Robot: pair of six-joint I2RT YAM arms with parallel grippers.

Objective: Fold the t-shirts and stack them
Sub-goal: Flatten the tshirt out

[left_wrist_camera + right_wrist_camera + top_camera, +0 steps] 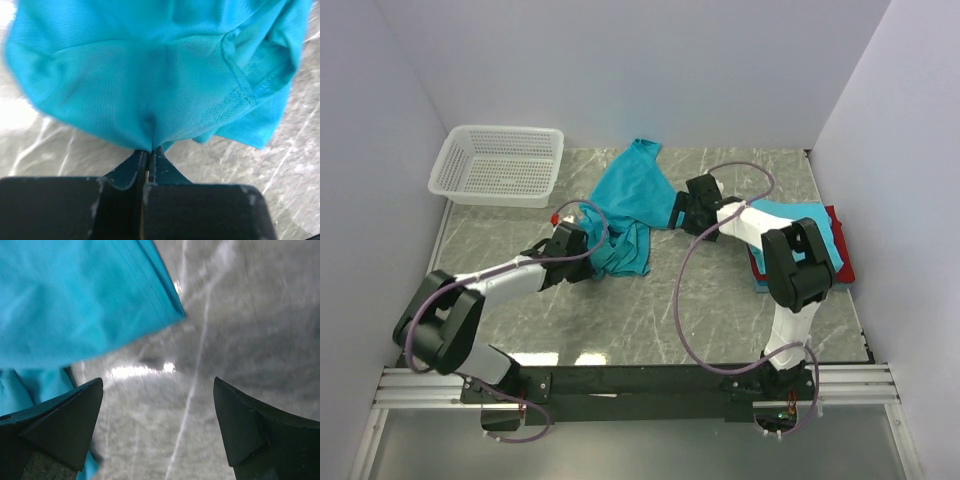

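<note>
Marble table (720, 300), frame center: left gripper (148, 152) is pinching the teal shirt (635, 190), jaws closed; right gripper (158, 385) is gaping wide, empty.

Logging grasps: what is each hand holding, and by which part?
The left hand pinches the teal t-shirt by a bunched fold near a stitched hem; the right hand is open, holding nothing.

Bunched teal t-shirt (140, 65) pinched in tightly closed tool (148, 156); hem seam (236, 96) at right; marbled table (300, 150) beneath.
</note>
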